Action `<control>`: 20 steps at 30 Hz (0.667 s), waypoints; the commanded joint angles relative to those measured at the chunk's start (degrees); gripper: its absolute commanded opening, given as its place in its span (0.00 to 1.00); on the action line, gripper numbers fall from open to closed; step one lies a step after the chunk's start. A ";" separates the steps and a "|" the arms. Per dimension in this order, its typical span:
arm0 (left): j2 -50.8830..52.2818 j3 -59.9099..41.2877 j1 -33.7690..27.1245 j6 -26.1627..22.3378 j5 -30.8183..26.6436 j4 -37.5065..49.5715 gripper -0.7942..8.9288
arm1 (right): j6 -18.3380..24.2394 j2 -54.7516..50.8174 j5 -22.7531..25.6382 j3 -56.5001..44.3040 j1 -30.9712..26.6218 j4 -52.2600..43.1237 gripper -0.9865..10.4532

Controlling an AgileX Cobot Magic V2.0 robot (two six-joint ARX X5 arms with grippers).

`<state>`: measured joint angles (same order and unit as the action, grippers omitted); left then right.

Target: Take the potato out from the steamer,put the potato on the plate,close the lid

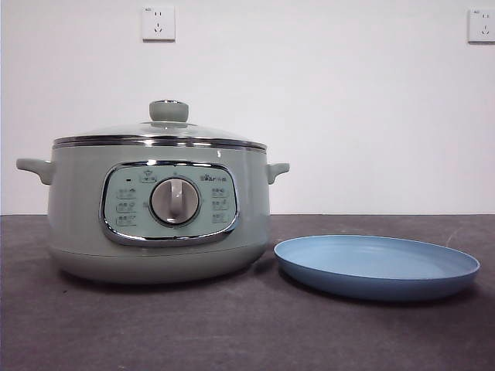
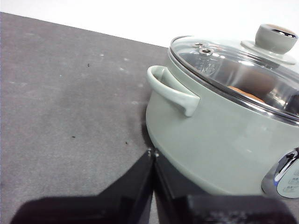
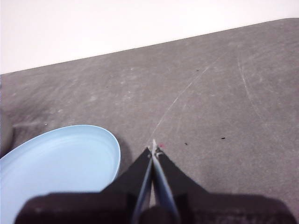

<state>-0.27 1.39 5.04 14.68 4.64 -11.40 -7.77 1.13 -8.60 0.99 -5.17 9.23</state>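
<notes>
The steamer (image 1: 158, 216) stands on the dark table (image 1: 247, 332) with the lid (image 1: 160, 133) seated on its rim, knob (image 1: 168, 110) up. Just beside it, apart from its base, the blue plate (image 1: 377, 267) lies flat with nothing on it.

Through the glass in the left wrist view, the potato (image 2: 247, 93) shows as an orange-brown patch inside the pot, low behind the chrome rim; only a sliver of it is clear, the rest blurred by reflections and cut by the rim. From the front the lid's dome is seen edge-on and the potato is hidden.

The left gripper (image 2: 153, 153) sits low over the table near the steamer's side handle (image 2: 170, 89), jaws pressed together and holding nothing. The right gripper (image 3: 153, 148) hangs over bare table just beside the plate's edge, jaws also pressed together, empty.

Neither arm shows in the front view. The pot is cut off in the left wrist view, with only a corner of its control panel (image 2: 286, 175) visible.
</notes>
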 commanded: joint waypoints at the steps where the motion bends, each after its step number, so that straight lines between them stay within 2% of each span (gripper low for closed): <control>1: 0.07 -0.70 -0.15 0.35 -0.09 -0.20 0.08 | -0.48 0.00 -0.04 -0.66 -0.02 0.26 0.09; 5: 0.07 -0.70 -0.15 0.35 -0.15 0.52 0.08 | -0.94 0.00 -0.44 -0.66 0.04 -0.44 0.09; 7: 0.07 -0.70 -0.15 0.39 -0.07 1.25 0.08 | -2.47 0.00 -0.39 -0.66 0.02 -0.50 0.09; 13: 0.07 -0.68 -0.15 0.48 0.37 2.19 0.08 | -15.30 0.00 -0.37 -0.63 0.02 -1.75 0.09; 16: 0.07 -0.46 -0.15 2.60 4.15 3.13 0.08 | -21.18 0.00 -1.09 -0.33 0.02 -1.92 0.08; 20: 0.04 2.38 -0.15 6.78 8.83 2.69 0.08 | -22.88 0.28 -5.03 2.82 0.02 -1.90 0.08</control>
<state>-0.27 2.35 5.04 18.90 12.73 -9.30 -28.10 1.41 -13.13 2.33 -5.17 8.49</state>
